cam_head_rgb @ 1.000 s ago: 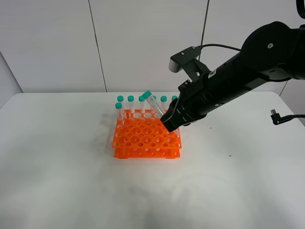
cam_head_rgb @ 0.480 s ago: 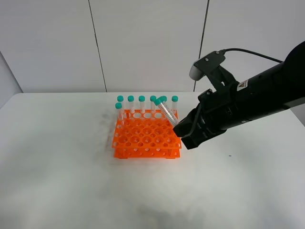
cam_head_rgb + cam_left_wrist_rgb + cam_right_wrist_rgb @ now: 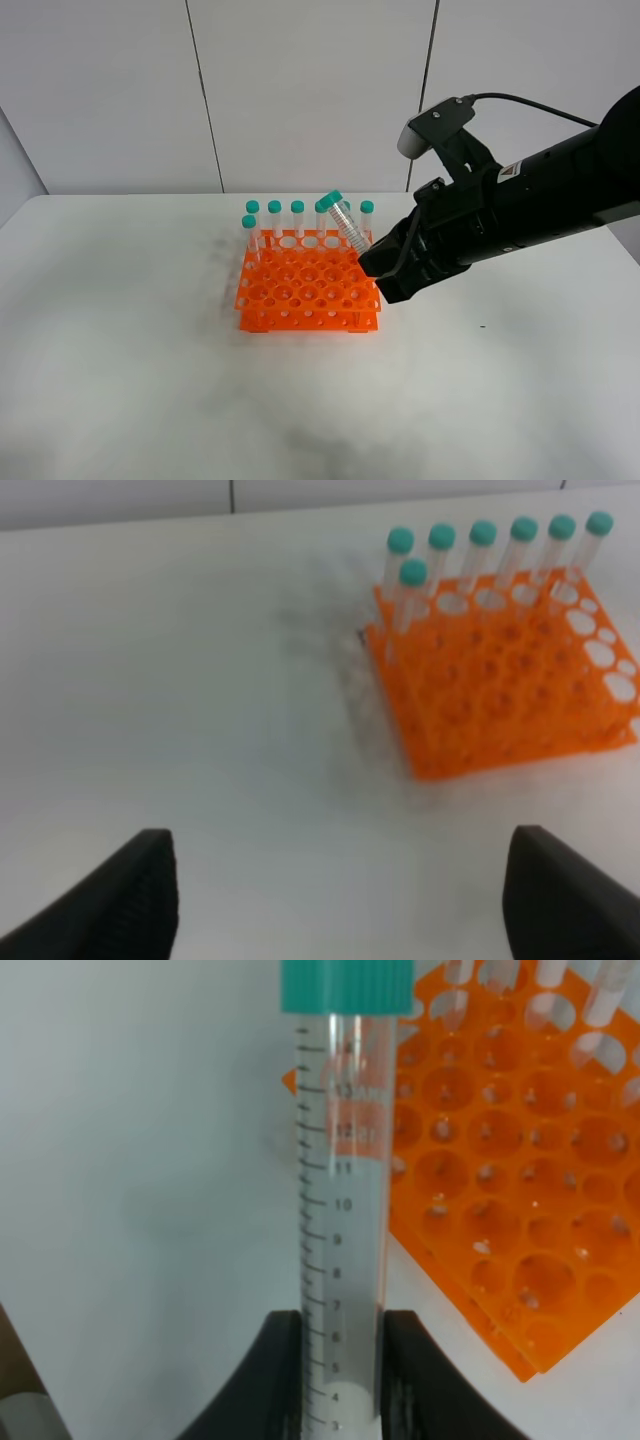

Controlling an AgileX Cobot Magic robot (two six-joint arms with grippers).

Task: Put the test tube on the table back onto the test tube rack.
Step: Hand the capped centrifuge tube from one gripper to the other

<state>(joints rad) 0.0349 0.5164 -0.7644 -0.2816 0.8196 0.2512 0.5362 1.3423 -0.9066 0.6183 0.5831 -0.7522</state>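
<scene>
Test tube is off the table, clamped by its lower end in the right tool, teal cap up, tip hidden inside the tool. It hangs tilted above the right edge of the test tube rack, near the back corner, cap leaning in toward the rack's back row. Seven other capped tubes stand upright in the rack: six along the back row, one just in front at the left end. Left tool is spread wide, holding nothing, well apart from the rack.
</scene>
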